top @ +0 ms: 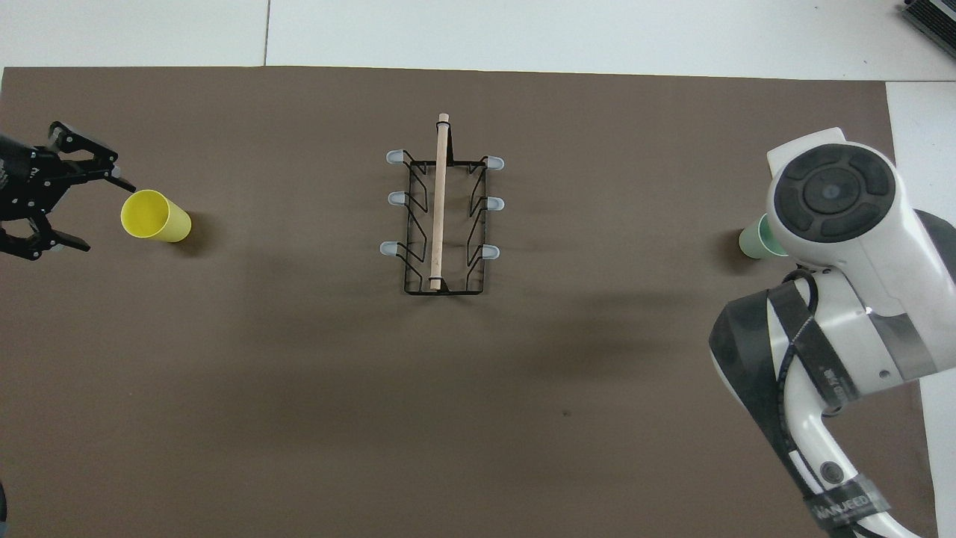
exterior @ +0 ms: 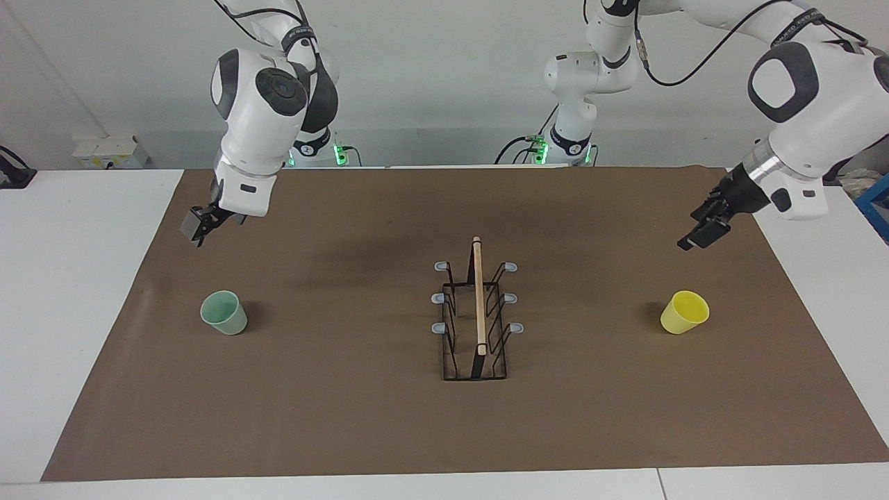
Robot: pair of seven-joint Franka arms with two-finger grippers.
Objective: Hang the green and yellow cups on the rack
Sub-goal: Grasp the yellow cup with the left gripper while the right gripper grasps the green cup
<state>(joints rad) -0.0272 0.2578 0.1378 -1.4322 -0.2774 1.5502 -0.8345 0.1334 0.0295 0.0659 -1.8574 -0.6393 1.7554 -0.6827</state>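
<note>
The yellow cup stands mouth up on the brown mat toward the left arm's end. My left gripper hangs in the air just beside it, open and empty, not touching it. The pale green cup stands mouth up toward the right arm's end, partly hidden by the right arm in the overhead view. My right gripper hangs above the mat close to it, open and holding nothing. The black wire rack with its wooden rod stands mid-mat, all pegs bare.
The brown mat covers most of the white table. A small white box and a black object sit near the table's edge at the right arm's end. A blue frame shows by the left arm's end.
</note>
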